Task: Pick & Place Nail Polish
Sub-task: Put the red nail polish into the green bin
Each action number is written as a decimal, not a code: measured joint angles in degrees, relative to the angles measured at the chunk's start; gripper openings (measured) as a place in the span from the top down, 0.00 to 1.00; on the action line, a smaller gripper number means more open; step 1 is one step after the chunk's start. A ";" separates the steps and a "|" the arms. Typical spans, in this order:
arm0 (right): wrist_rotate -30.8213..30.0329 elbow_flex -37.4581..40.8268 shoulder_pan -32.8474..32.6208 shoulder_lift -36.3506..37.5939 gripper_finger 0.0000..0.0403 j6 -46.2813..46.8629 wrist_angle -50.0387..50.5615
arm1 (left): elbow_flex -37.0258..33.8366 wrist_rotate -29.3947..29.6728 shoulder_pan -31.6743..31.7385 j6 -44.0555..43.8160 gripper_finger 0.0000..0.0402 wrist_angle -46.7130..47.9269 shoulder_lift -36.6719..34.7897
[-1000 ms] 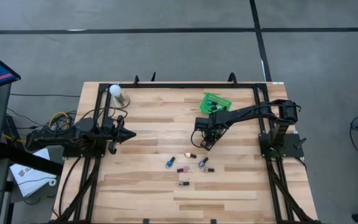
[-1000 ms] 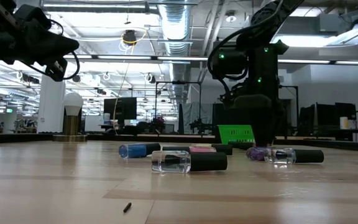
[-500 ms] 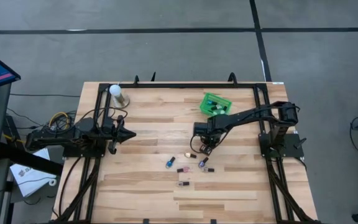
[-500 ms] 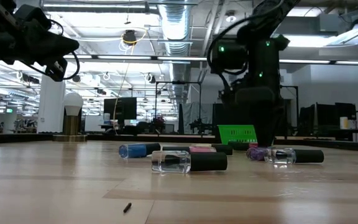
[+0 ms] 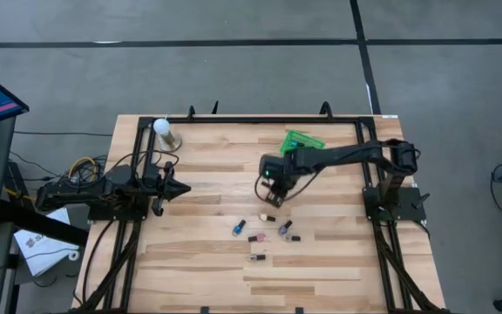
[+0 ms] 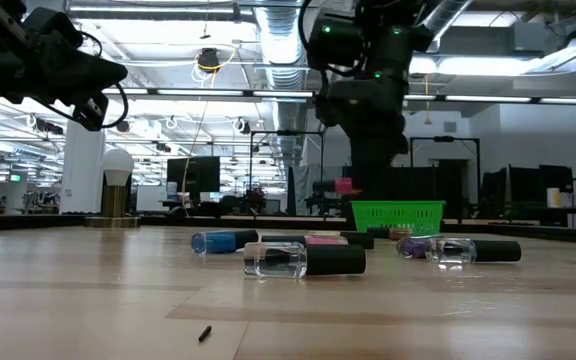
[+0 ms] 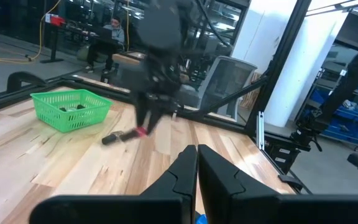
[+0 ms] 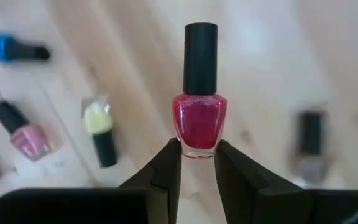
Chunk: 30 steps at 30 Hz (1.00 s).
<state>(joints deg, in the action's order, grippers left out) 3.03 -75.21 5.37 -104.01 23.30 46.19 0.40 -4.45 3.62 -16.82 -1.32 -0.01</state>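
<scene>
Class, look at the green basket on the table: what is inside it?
Inside the green basket, the left wrist view shows a few small dark items on its floor, likely nail polish bottles; the mesh walls hide how many.

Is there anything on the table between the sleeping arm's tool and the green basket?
No. In the high view, only bare wood, with the right arm hanging over it, lies between the left tool and the green basket; the bottles lie nearer the front.

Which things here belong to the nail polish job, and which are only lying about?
Job: red bottle in the right gripper; loose bottles on the table; green basket.

Lying about: white ball-topped stand; idle left gripper.
</scene>
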 joint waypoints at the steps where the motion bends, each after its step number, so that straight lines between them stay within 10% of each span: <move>1: 0.00 -0.72 1.04 0.30 0.81 -0.87 0.50 | 0.00 0.00 0.00 0.00 0.98 0.00 0.00; 19: -3.49 -4.19 25.02 9.78 0.81 -10.89 16.85 | -0.04 0.11 -0.02 0.00 0.98 -0.02 0.00; 30: -3.22 -4.19 26.10 2.31 0.82 -19.93 18.36 | -0.04 0.13 0.00 0.00 0.98 -0.02 0.00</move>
<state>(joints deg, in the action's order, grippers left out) -0.19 -79.40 31.47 -101.70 3.37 64.55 0.36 -4.32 3.62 -16.82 -1.34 -0.01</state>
